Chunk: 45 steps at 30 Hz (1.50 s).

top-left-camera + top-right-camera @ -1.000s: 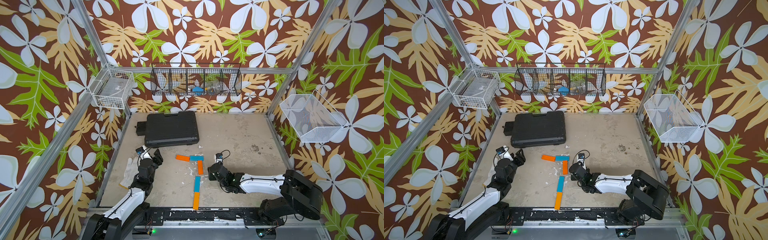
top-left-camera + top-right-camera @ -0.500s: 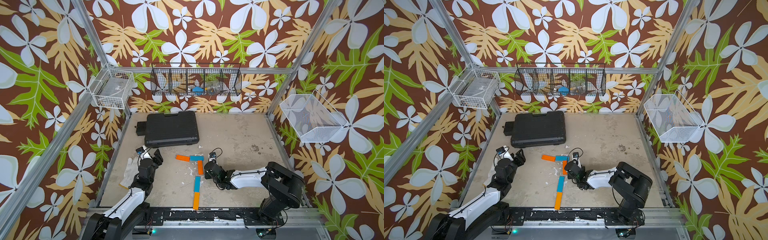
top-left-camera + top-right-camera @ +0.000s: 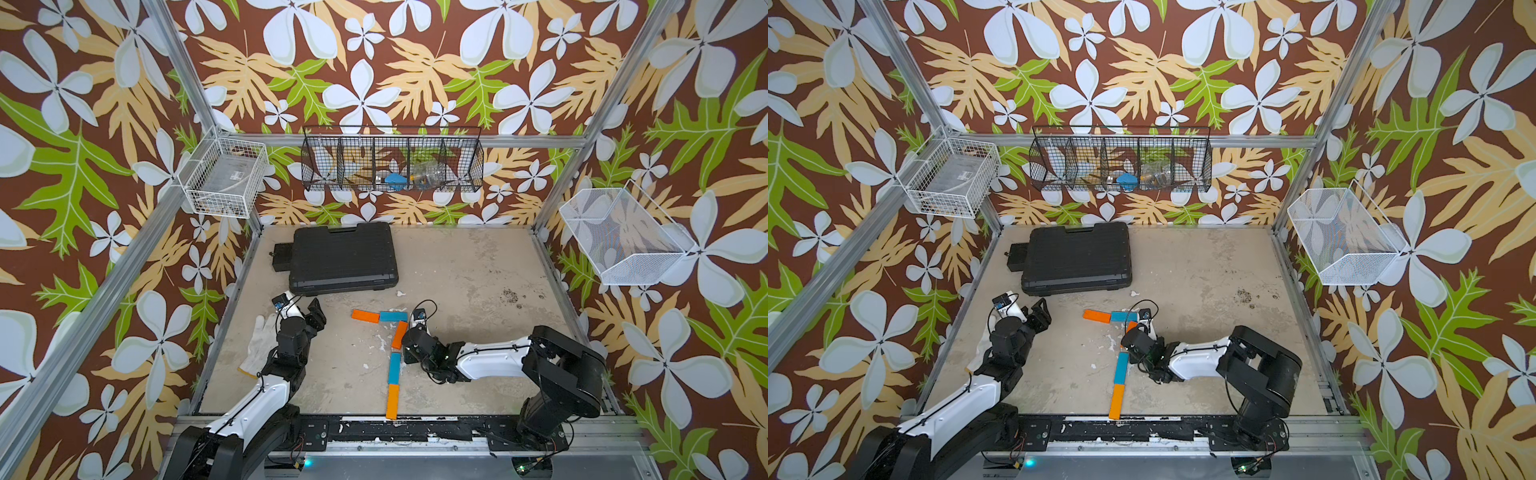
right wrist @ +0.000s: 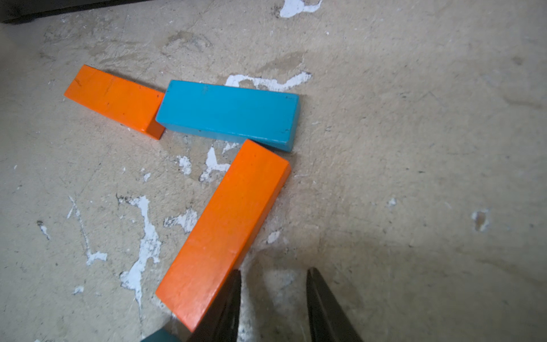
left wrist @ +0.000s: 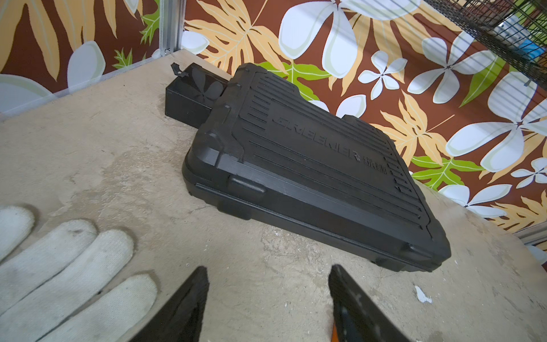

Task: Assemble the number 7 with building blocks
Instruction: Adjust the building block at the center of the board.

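Five building blocks lie on the floor as the number 7 in both top views. An orange bar (image 3: 365, 316) and a blue bar (image 3: 392, 316) form the top. An orange bar (image 3: 400, 334), a blue bar (image 3: 394, 368) and an orange bar (image 3: 392, 401) run down. My right gripper (image 4: 272, 271) sits low beside the upper stem bar (image 4: 228, 225), one finger (image 4: 229, 296) against its side. Its jaws stand narrowly open over bare floor. My left gripper (image 5: 268, 268) hangs open and empty left of the figure, also seen from above (image 3: 316, 313).
A black case (image 3: 345, 257) with a small black box (image 3: 282, 257) lies at the back left. A white glove (image 3: 259, 345) lies by the left arm. Wire baskets (image 3: 392, 164) hang on the walls. The floor's front edge (image 3: 395, 415) is just below the lowest bar.
My right gripper has moved left up against the upper stem bar, and its jaws have narrowed. The left arm has not moved.
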{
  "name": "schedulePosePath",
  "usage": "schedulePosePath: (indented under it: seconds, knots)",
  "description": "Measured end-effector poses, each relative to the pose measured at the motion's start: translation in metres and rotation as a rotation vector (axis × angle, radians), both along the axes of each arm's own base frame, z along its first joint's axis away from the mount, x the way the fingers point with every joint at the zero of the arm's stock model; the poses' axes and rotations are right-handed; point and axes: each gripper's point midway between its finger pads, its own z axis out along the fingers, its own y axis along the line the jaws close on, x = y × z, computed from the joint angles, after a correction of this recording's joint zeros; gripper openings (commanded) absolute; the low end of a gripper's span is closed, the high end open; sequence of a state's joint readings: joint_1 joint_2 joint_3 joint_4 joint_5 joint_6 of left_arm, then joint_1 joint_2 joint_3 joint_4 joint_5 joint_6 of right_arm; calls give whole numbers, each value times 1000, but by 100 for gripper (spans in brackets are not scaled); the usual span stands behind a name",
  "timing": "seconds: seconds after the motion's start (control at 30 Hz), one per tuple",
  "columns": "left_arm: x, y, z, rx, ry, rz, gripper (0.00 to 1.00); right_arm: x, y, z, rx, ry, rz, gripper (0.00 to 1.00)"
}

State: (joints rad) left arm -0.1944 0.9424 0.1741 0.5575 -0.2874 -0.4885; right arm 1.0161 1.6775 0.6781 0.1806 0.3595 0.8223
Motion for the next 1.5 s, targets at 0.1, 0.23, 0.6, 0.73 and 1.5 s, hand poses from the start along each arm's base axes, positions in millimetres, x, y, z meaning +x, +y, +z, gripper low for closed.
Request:
schedulePosePath:
  seconds: [0.1,0.23,0.6,0.73,1.5]
  knots:
    - [0,0,0,0,0,0,68,0,-2,0,-5,0,-12,38]
    - [0,0,0,0,0,0,68,-2,-5,-1,-14,3,-17,37]
    - [1,0,-2,1,8,0,68,-6,-19,-1,-38,3,-35,36]
    - [1,0,-2,2,9,-1,68,-3,-20,0,-52,0,-44,36]
    - [1,0,-3,1,10,-1,68,43,-15,-3,-66,-70,-101,34]
